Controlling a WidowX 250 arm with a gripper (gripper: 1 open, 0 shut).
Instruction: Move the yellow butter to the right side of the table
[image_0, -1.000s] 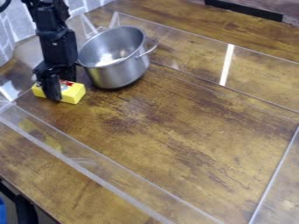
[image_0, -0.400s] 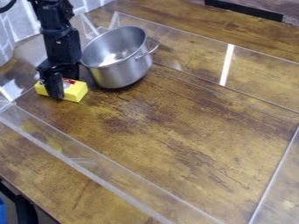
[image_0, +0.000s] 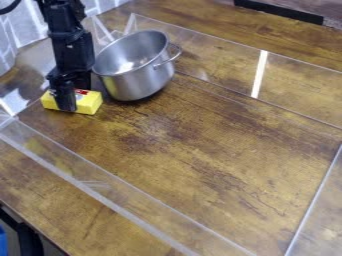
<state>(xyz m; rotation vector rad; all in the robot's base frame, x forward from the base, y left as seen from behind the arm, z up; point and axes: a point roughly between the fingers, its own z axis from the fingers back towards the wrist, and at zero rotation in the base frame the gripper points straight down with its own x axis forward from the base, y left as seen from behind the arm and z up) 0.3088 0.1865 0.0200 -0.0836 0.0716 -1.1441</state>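
The yellow butter (image_0: 80, 103) is a small bright yellow block with a white-and-red label, lying on the left part of the dark wood table (image_0: 214, 150), just left of the steel pot. My black gripper (image_0: 63, 97) points straight down over the block's left half, its fingers closed across it with the yellow left end still showing beside them. The block rests on the tabletop.
A steel pot (image_0: 131, 62) stands right beside the butter, touching distance from my arm. A clear plastic rim (image_0: 80, 170) runs along the table's edges. Bare wood stretches across the middle and right side.
The gripper and butter have shifted slightly to the right; the wrist has rolled slightly, and the block looks turned a little with it.
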